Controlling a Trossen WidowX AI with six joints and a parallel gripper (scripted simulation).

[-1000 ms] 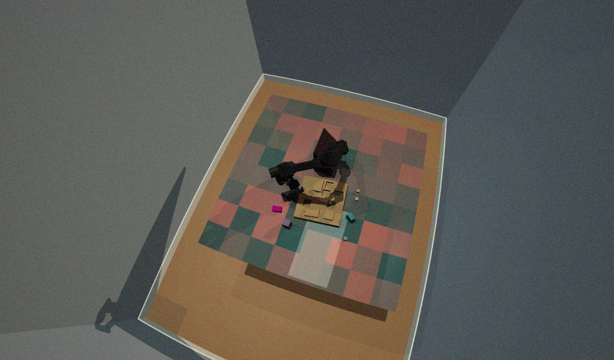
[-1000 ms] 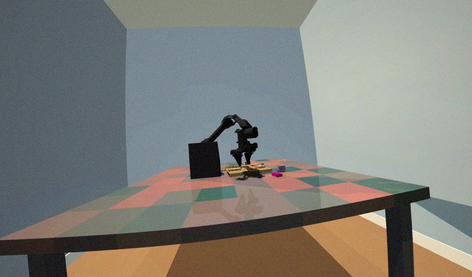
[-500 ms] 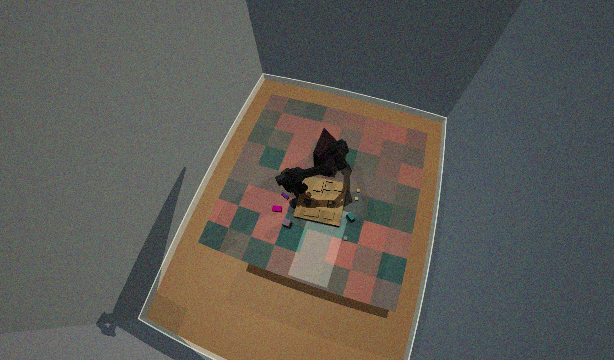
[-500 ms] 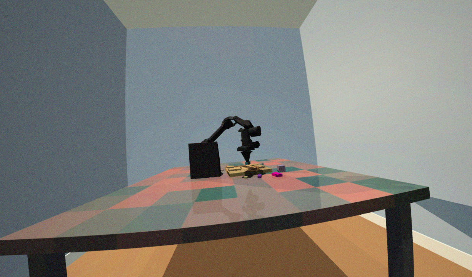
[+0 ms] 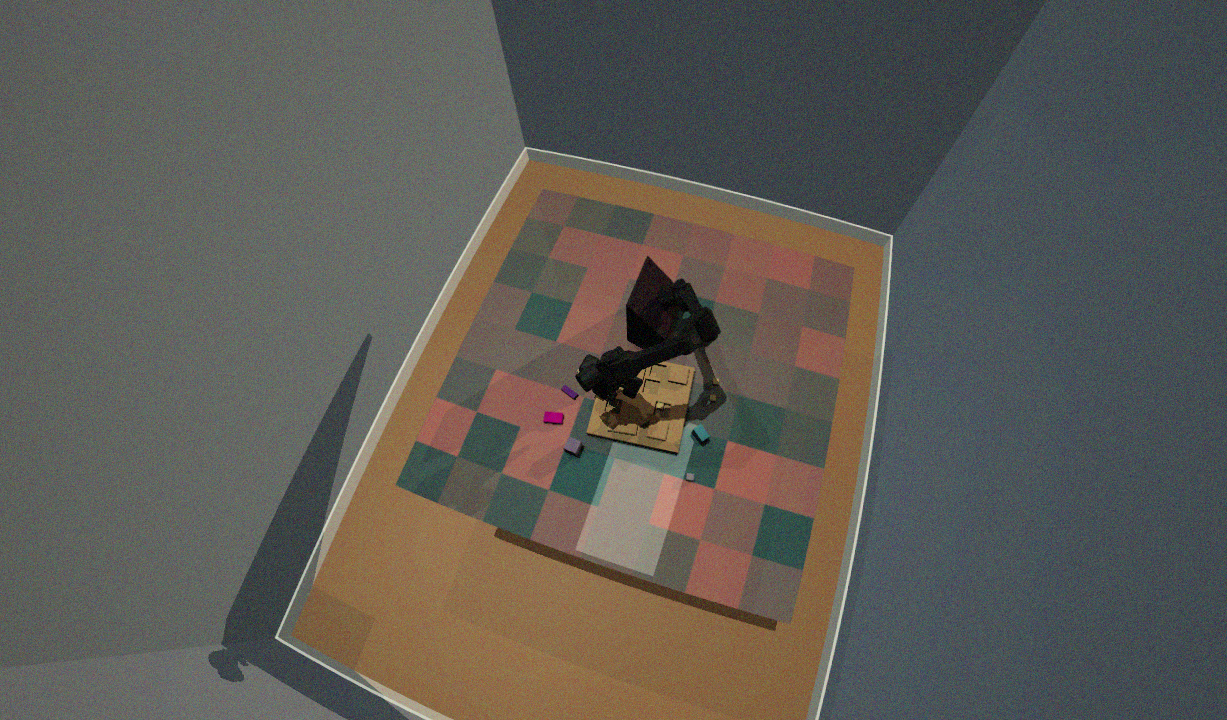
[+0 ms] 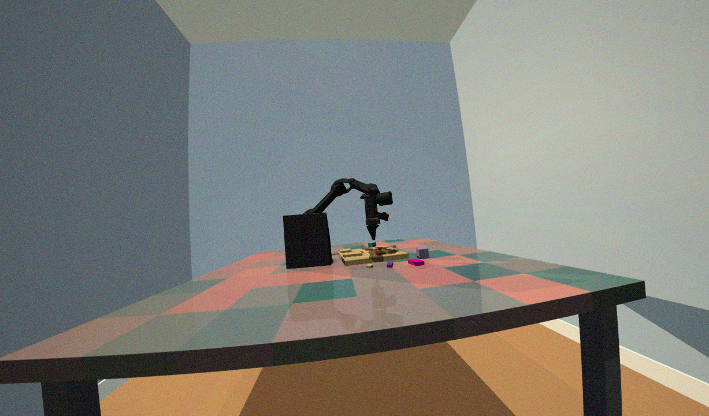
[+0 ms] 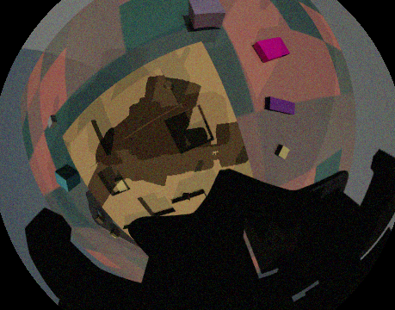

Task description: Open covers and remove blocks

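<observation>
My gripper [image 6: 373, 238] [image 7: 225, 175] is shut and empty, tip down above the tan puzzle board [image 5: 599, 433] [image 6: 354, 261] [image 7: 193, 53]. The board shows dark open wells and slots; a pale patch [image 7: 120, 186] shows in one well, and I cannot tell whether it is a block. My arm and its shadow hide part of the board. On the table lie a magenta block [image 5: 553, 417] [image 6: 415, 262] [image 7: 272, 48], a purple block [image 5: 570, 392] [image 6: 389, 264] [image 7: 281, 106], a mauve cube [image 5: 573, 446] [image 6: 422, 252] [image 7: 206, 15] and a teal block [image 5: 700, 434] [image 6: 371, 244] [image 7: 68, 177].
A small yellow block [image 6: 368, 266] [image 7: 283, 151] lies near the purple one. A small grey block [image 5: 689, 477] [image 7: 52, 121] lies beyond the teal one. Two tiny yellow blocks [image 7: 99, 218] [image 7: 114, 233] lie in shadow beside the board. The black arm base [image 6: 307, 240] stands behind the board.
</observation>
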